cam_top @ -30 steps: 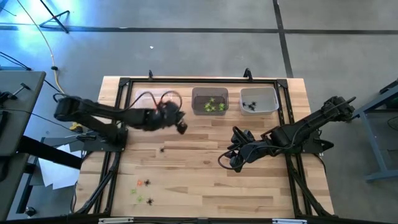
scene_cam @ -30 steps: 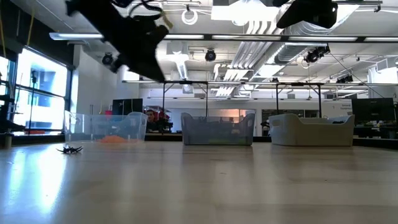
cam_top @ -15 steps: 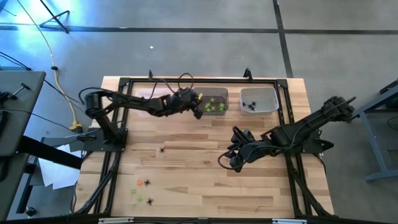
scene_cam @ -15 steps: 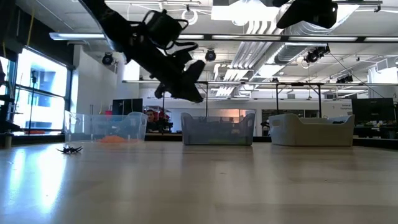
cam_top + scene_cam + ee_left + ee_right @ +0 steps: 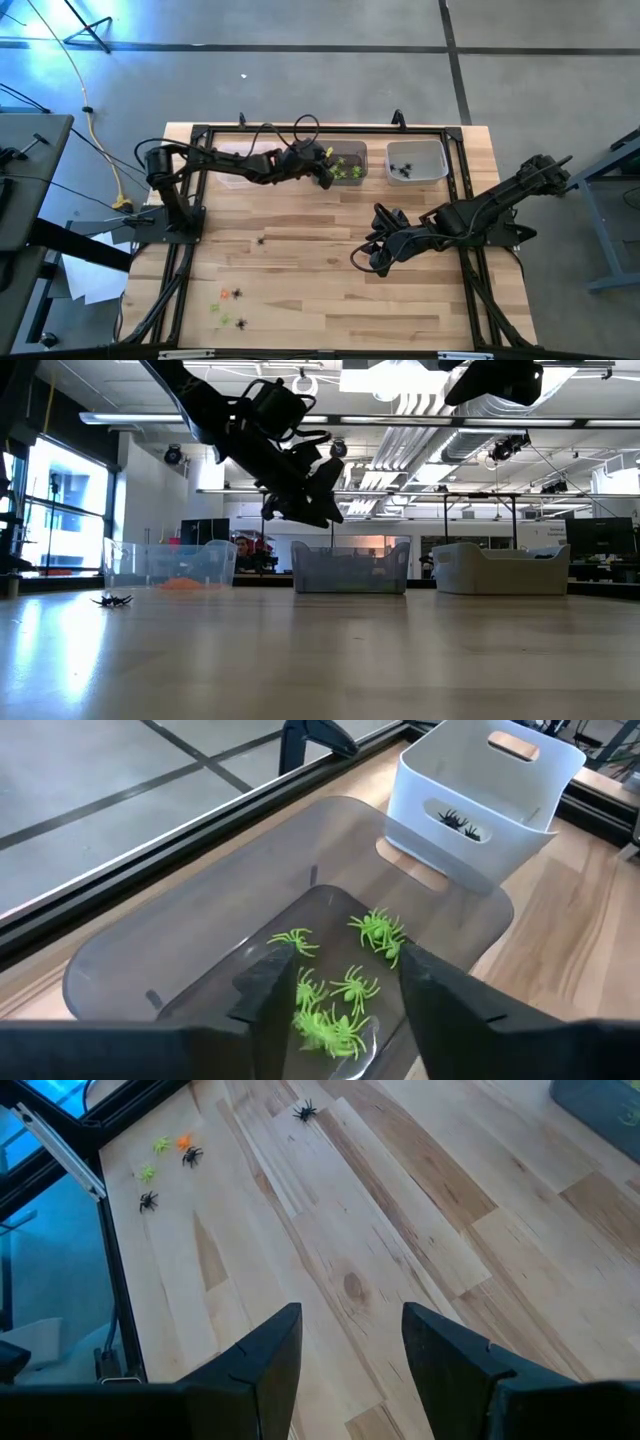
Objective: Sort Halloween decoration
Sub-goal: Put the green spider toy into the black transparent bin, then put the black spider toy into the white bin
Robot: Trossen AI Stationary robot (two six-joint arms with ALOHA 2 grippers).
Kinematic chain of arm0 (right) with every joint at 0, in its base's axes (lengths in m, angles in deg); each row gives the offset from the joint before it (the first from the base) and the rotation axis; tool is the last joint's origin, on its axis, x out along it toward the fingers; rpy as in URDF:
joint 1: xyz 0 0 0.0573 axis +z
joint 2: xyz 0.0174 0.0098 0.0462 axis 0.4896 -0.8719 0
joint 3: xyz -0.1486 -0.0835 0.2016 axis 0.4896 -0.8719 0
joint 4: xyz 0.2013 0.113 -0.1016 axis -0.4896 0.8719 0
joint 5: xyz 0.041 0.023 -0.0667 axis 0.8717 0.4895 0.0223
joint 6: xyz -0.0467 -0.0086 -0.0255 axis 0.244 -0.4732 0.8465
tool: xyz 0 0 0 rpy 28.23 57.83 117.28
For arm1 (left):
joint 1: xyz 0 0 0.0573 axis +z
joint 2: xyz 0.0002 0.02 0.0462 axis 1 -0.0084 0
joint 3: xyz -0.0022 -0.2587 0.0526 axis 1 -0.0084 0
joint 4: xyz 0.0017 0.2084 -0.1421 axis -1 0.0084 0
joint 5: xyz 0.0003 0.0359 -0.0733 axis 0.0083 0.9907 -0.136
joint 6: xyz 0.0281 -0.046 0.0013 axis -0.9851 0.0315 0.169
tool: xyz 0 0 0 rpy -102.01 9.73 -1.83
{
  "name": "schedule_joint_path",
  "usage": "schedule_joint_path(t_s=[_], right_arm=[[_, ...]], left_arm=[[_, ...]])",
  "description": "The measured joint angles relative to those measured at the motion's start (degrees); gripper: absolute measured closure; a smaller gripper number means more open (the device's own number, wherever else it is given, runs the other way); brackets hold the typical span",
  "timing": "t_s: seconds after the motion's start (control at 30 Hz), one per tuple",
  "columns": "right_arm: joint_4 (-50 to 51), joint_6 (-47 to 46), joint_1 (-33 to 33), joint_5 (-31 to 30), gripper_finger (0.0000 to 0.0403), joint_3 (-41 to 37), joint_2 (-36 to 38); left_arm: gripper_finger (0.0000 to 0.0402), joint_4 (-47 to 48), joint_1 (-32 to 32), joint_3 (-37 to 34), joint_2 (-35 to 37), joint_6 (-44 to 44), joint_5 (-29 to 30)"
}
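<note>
My left gripper (image 5: 325, 172) hangs open over the middle grey bin (image 5: 337, 162), above its rim (image 5: 305, 510). Between its spread fingers (image 5: 335, 990) several lime-green spiders (image 5: 340, 1005) lie on the bin's floor, and nothing is held. The white bin (image 5: 415, 160) to the right holds black spiders (image 5: 458, 820). The left bin (image 5: 170, 565) has orange pieces on its floor. One black spider (image 5: 261, 240) lies alone on the table. A small cluster of orange, green and black trinkets (image 5: 228, 305) lies near the front left. My right gripper (image 5: 365, 255) waits open over the table's middle (image 5: 345, 1350).
A black metal frame (image 5: 300, 130) runs around the table's far and side edges. Bare wood (image 5: 330, 300) stretches between the bins and the near edge. A person (image 5: 243, 550) sits in the room behind the bins.
My left gripper has swung from in front of the left bin toward the table's far right. It now hangs over the middle grey bin, and there it has opened. The right arm has kept still.
</note>
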Motion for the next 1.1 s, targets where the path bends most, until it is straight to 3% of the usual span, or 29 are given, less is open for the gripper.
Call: schedule_joint_path(t_s=[0.17, 0.4, 0.57, 0.7, 0.87, 0.97, 1.1], right_arm=[[0.0, 0.0, 0.0, 0.0, 0.0231, 0.0, 0.0], [0.0, 0.0, 0.0, 0.0, 0.0231, 0.0, 0.0], [0.0, 0.0, 0.0, 0.0, 0.0231, 0.0, 0.0], [0.0, 0.0, 0.0, 0.0, 0.0231, 0.0, 0.0], [0.0, 0.0, 0.0, 0.0, 0.0231, 0.0, 0.0], [0.0, 0.0, 0.0, 0.0, 0.0231, 0.0, 0.0], [0.0, 0.0, 0.0, 0.0, 0.0231, 0.0, 0.0]], left_arm=[[0.0215, 0.3, 0.0, 0.0, 0.0, 0.3, -0.1], [0.0219, 1.4, 0.0, 0.0, 0.0, 0.5, -0.6], [0.0224, 8.5, 1.3, -1.3, 4.4, 1.5, -2.5], [0.0227, 16.2, 2.5, -5.5, 12.5, 3.1, -2.4], [0.0227, 24.5, 1.0, -14.3, 27.6, 7.3, -2.7], [0.0227, 29.2, -3.8, -19.8, 36.9, 14.6, -2.9], [0.0227, 33.2, -15.5, -25.9, 44.6, 28.6, -2.4]])
